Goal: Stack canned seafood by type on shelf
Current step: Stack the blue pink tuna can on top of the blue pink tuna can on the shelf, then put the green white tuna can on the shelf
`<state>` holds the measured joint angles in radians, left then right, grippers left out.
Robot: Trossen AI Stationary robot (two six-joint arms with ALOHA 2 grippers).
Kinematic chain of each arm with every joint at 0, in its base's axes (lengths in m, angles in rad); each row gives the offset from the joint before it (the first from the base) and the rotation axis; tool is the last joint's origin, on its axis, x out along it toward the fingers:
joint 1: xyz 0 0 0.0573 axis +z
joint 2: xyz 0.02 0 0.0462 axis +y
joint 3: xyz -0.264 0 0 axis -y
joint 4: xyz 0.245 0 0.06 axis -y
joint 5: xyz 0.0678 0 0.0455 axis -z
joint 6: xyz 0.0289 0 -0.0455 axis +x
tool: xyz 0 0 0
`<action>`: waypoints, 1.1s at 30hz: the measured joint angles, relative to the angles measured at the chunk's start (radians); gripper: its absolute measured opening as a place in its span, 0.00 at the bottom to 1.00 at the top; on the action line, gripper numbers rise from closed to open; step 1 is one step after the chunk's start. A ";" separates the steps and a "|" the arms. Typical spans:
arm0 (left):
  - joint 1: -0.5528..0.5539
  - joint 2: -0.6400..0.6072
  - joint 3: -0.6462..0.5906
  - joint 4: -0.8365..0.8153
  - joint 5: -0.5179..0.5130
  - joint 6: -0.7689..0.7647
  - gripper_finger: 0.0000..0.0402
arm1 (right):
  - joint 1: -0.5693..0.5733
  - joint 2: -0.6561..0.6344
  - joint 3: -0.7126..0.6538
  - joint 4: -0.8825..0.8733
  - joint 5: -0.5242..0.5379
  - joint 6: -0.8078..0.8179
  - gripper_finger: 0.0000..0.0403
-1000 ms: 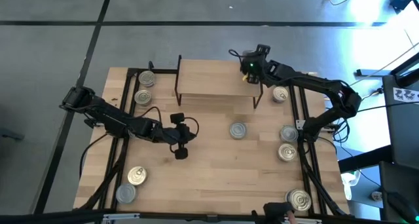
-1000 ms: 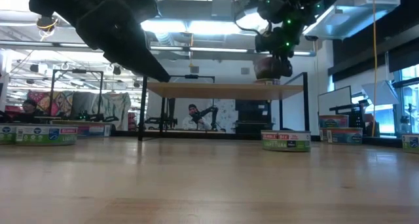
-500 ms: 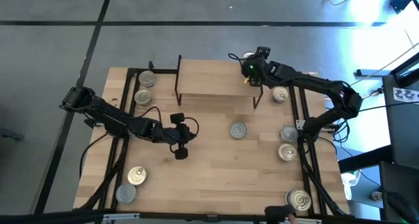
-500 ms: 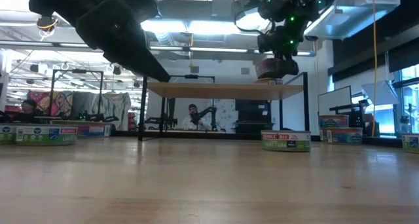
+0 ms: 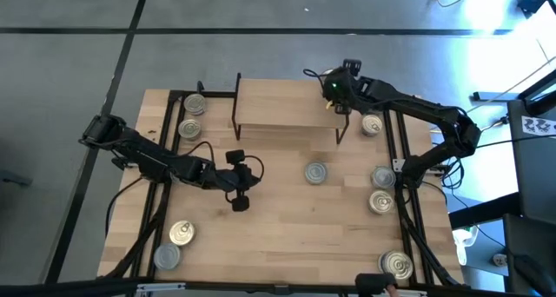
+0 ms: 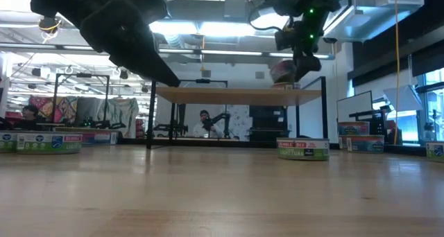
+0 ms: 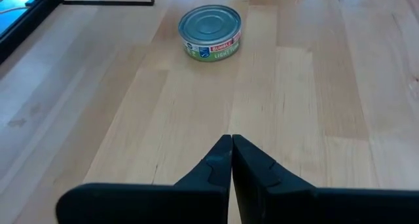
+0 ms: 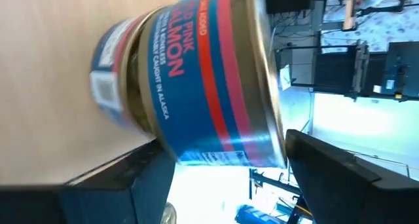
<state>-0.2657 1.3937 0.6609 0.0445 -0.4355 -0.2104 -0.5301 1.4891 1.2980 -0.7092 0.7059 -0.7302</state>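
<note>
Right end effector straddles salmon can (tilted) — on shelf.

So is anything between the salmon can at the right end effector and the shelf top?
Another can is. The salmon can sits between the right end effector's open fingers, right at the shelf's right end, with bare wood beside it.
</note>
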 joint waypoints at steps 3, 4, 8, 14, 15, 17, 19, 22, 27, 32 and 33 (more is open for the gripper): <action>0.000 0.000 0.000 -0.003 0.000 0.000 0.02 | 0.000 0.000 0.000 -0.028 0.000 0.006 0.71; 0.000 0.000 0.000 -0.003 0.000 0.000 0.02 | 0.000 0.000 0.000 -0.034 0.000 0.008 0.71; 0.000 0.000 0.000 -0.003 0.000 0.000 0.02 | 0.000 -0.005 0.000 -0.051 0.000 0.008 0.71; 0.000 0.000 0.000 -0.003 0.000 0.000 0.02 | 0.000 -0.006 0.000 -0.079 -0.025 0.013 0.71; 0.000 0.000 0.000 -0.003 0.000 0.001 0.02 | 0.000 -0.006 0.000 -0.083 -0.035 0.017 0.71; 0.000 0.000 0.000 -0.003 0.000 0.001 0.02 | 0.001 -0.006 0.000 -0.086 -0.045 0.018 0.71; 0.000 0.000 0.000 -0.003 0.000 0.001 0.02 | 0.000 -0.006 0.000 -0.086 -0.045 0.019 0.71; 0.000 0.000 0.000 -0.003 0.000 0.001 0.02 | 0.000 -0.006 0.000 -0.075 -0.044 0.019 0.71; 0.000 0.000 0.000 -0.003 0.000 0.001 0.02 | -0.001 -0.006 0.000 -0.039 -0.028 0.019 0.71; 0.000 0.000 0.000 -0.003 0.000 0.000 0.02 | -0.001 -0.008 0.000 -0.044 0.017 0.019 0.71; 0.000 0.000 0.000 -0.003 0.000 0.000 0.02 | -0.001 -0.011 0.000 -0.050 0.022 0.019 0.71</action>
<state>-0.2657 1.3937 0.6609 0.0414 -0.4351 -0.2101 -0.5308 1.4778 1.2980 -0.7592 0.7276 -0.7113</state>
